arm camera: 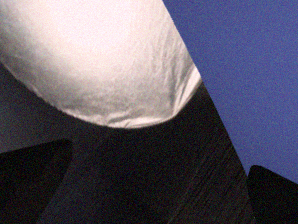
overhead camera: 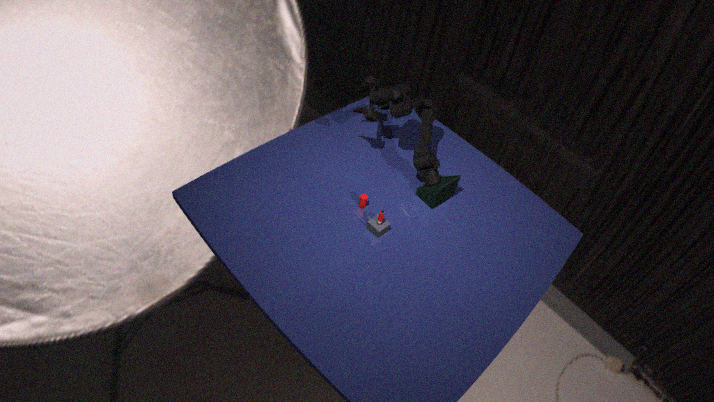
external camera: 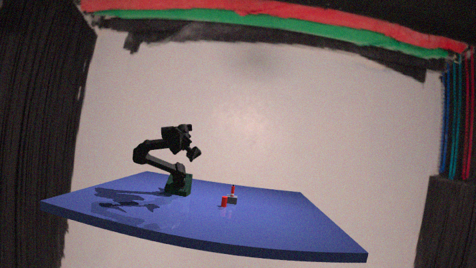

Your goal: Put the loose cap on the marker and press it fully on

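The red cap point(overhead camera: 363, 201) point(external camera: 224, 201) stands upright and loose on the blue table, close beside the holder. The grey holder block point(overhead camera: 378, 229) point(external camera: 233, 200) bears the upright marker point(overhead camera: 381, 217) point(external camera: 233, 191), which is red with a pale band low down and a small dark tip. The marker is uncapped. My gripper point(arm camera: 160, 163) is open and empty, with its two dark fingers wide apart at the lower corners of the wrist view. It is raised above the table on the arm's side, well away from the cap and marker. Neither of them shows in the wrist view.
The blue table point(overhead camera: 400, 310) point(external camera: 267, 230) carries the arm's dark green base point(overhead camera: 440, 194) point(external camera: 179, 190). The folded black arm rises from it and casts shadows on the table. A table edge crosses the right part of the wrist view.
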### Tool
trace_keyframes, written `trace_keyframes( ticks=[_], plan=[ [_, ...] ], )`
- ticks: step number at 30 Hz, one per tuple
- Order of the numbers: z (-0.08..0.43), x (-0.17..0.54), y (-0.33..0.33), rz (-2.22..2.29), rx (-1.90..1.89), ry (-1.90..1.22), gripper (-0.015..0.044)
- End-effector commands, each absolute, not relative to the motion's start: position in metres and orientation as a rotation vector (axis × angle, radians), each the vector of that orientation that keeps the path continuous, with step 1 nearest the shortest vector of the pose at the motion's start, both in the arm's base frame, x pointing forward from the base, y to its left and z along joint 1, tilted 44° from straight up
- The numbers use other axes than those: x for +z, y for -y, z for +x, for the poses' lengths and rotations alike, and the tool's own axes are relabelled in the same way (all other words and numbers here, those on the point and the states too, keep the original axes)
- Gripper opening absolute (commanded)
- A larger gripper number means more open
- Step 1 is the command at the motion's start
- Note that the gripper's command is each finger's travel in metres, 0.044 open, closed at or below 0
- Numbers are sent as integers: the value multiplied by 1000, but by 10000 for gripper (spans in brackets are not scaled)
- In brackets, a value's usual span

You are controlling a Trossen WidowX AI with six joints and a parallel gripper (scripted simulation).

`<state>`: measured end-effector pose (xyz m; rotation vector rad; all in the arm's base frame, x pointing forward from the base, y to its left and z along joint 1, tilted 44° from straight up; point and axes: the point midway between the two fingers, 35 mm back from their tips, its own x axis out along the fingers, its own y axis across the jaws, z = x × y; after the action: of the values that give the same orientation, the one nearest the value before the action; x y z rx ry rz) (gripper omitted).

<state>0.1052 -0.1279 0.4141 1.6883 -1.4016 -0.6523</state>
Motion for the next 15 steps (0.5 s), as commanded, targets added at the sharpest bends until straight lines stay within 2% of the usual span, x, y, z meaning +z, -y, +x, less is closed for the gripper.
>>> trace_keyframes(
  ticks=[1, 6, 15],
  plan=[
    [108, 415, 127, 1676, -656, 1394, 374],
    [178, 430, 108, 1393, -722, 1154, 245],
    [252, 414, 89, 1172, -737, 886, 245]
  ],
)
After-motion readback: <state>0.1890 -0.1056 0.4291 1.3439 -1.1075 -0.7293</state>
